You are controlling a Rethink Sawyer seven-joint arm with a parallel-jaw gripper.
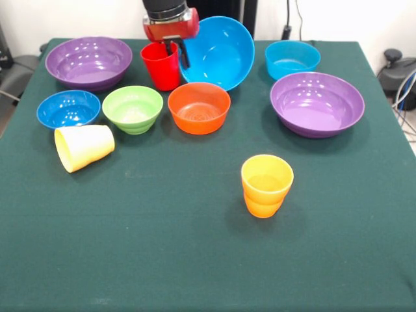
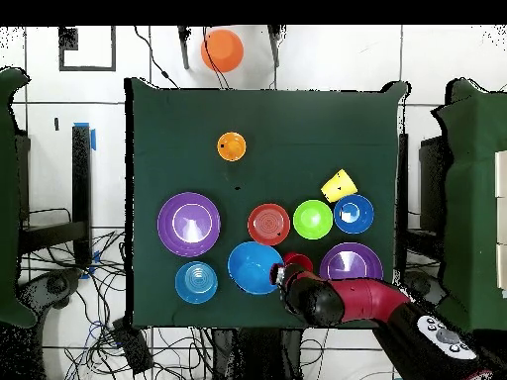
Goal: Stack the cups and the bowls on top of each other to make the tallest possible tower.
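Red cup (image 1: 160, 65) sits right under the tool (image 1: 174, 47) in the front view, big blue bowl (image 1: 219, 52) tilted up against its side; can't tell if the tool's gripping. From overhead, the cup (image 2: 298, 262) pokes out just past the tool (image 2: 293, 280), blue bowl (image 2: 254, 267) beside it on the worktop (image 2: 297, 129).

this looks like a robotics lab, not a home or kitchen. a bench (image 1: 195, 260) covered in dark green cloth stands on a pale tiled floor (image 2: 327, 59), and loose black cables (image 2: 188, 351) sprawl over the floor along its edges. a red and black robot arm (image 2: 386, 302) reaches in over the cloth. glossy plastic bowls (image 1: 317, 103) and cups (image 1: 266, 184) in toy colours are spread out like test props rather than tableware. more green-draped furniture (image 2: 475, 188) stands to both sides, and tape marks (image 2: 91, 134) show on the floor. white walls (image 1: 338, 19) with further cables back the scene.
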